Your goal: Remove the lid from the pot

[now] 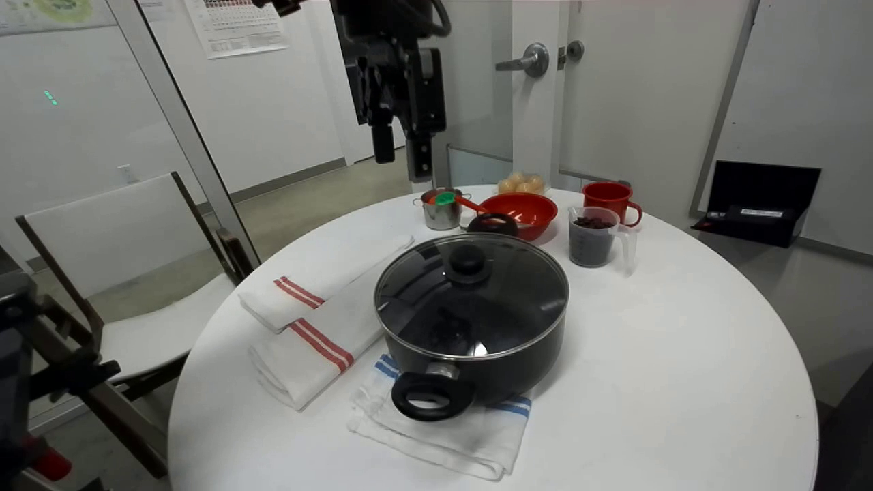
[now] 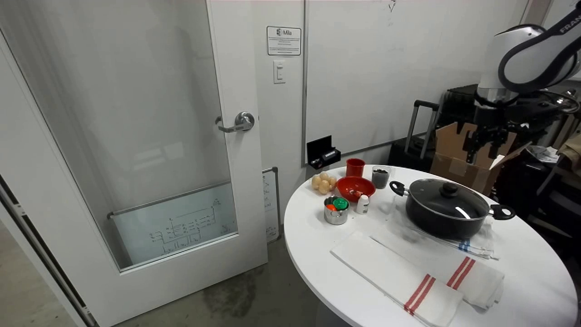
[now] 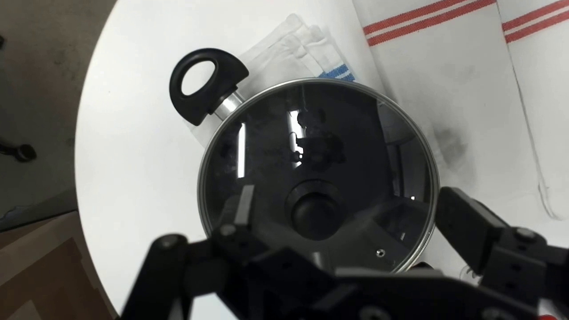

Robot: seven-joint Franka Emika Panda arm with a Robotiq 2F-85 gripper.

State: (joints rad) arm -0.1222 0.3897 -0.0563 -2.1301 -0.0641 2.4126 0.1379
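Note:
The black pot stands on a folded blue-striped towel on the round white table. The glass lid with its metal rim sits flat on the pot. Its black knob stands at the centre. My gripper is open and empty, in the air above table height, pointing down. In the wrist view my gripper has its fingers apart on either side of the knob, above the lid. A pot handle shows at the upper left there.
White towels with red stripes lie beside the pot. Beyond it stand a metal cup, a red bowl, a measuring cup, a red mug and a white bottle. A chair stands by the table.

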